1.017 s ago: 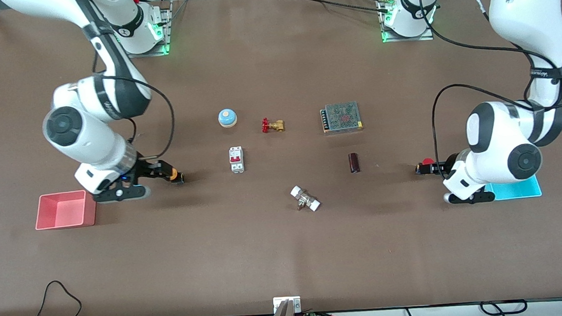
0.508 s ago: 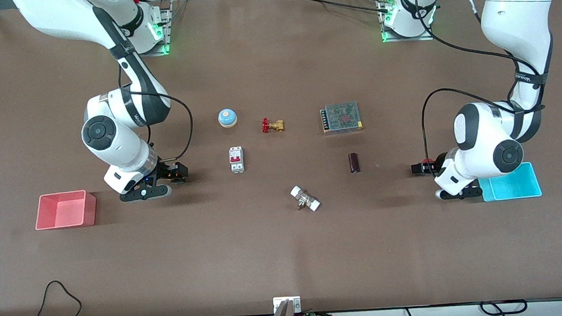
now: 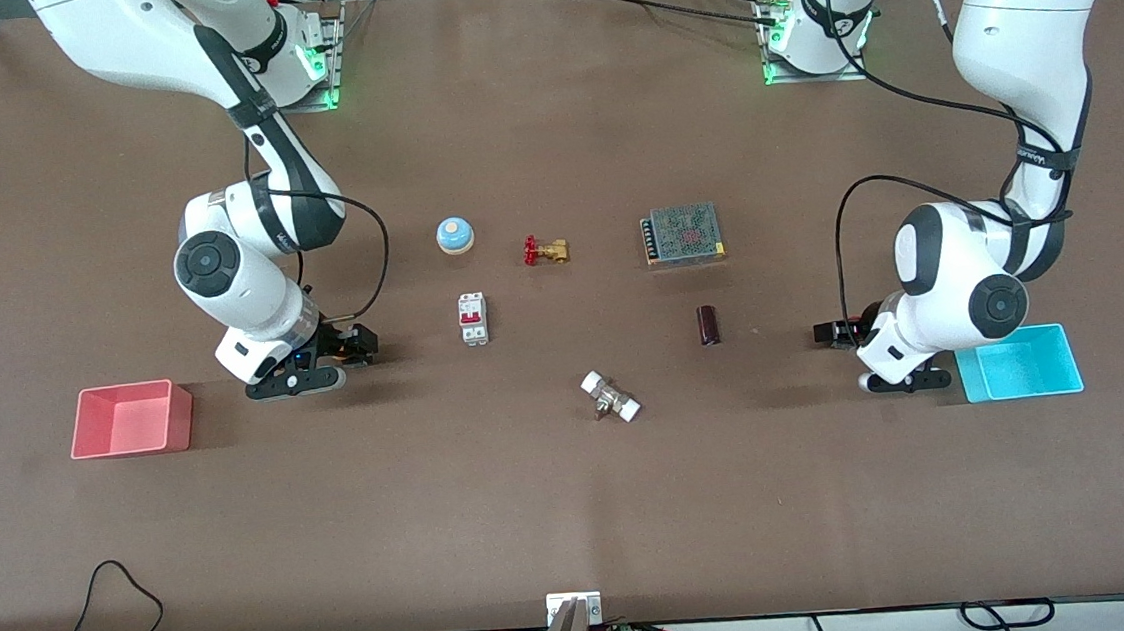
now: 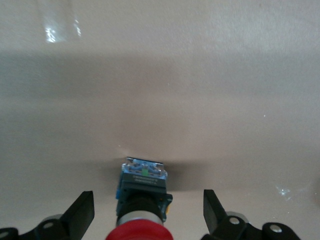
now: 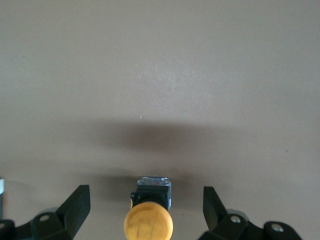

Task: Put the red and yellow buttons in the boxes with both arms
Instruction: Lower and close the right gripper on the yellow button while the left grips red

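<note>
Left gripper [image 4: 148,212] wide open around red button [image 4: 142,200]; right gripper [image 5: 146,212] wide open above yellow button [image 5: 148,220], both on table [image 3: 556,496].

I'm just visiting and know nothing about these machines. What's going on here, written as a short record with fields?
left pincer: open, low over the table, straddling the red button without touching it
right pincer: open, still above the yellow button
cyan box: at the left arm's end, no button inside
pink box: at the right arm's end, no button inside
task progress: neither button gripped yet
</note>
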Tool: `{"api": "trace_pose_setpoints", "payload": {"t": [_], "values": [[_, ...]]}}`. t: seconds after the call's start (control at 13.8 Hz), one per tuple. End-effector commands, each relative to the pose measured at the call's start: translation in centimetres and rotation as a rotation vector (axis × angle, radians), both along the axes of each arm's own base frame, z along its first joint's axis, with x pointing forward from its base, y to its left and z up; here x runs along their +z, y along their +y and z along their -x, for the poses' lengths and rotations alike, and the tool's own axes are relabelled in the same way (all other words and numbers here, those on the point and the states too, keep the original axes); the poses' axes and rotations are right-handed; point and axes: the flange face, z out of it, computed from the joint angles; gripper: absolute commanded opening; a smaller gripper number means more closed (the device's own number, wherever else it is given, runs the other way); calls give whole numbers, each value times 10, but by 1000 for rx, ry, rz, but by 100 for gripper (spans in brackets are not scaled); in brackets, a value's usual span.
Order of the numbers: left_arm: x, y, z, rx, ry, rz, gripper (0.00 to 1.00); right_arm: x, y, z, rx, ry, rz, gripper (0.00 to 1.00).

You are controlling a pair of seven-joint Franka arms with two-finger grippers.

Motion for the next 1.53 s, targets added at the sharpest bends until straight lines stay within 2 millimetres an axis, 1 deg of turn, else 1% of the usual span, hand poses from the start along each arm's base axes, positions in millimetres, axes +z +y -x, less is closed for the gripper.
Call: {"api": "trace_pose_setpoints", "payload": {"t": [0.0,0.15,0.22,0.36,0.51,0.58,0.65,0.73,0.87,0.94,1.02,1.16,1.23,1.31,1.38,1.45], "values": [[9,-3,9,-28,-9,13,91,-8,-2,5,24,-7,5,100],[13,-3,12,-40,-10,15,87,-9,-1,6,25,-4,5,100],[18,-2,12,-46,-12,16,85,-13,-1,7,27,1,7,100],[25,-2,12,-63,-11,19,77,-16,0,7,30,4,9,95],[26,-2,11,-68,-14,15,66,-15,0,7,37,2,10,76],[26,-2,11,-68,-16,15,63,-15,1,7,53,1,13,68],[25,-2,11,-67,-17,14,63,-15,0,7,64,1,14,61],[25,-2,11,-69,-19,15,63,-16,-1,6,67,3,15,55],[24,-2,11,-68,-19,15,63,-18,-1,7,69,5,15,47],[24,-1,11,-67,-19,14,60,-18,-1,6,70,5,16,40],[24,-2,11,-72,-19,13,54,-18,0,7,72,6,15,35],[23,1,10,-84,-27,13,40,-18,-1,6,70,5,16,29],[23,4,8,-92,-39,13,31,-18,-1,6,73,5,16,27],[24,9,6,-86,-59,9,26,-18,-2,6,84,4,16,27],[27,24,2,-68,-79,-2,24,-14,-2,4,105,-1,17,25],[42,38,-2,-50,-102,-14,23,-2,-7,-2,127,-20,16,24]]}}
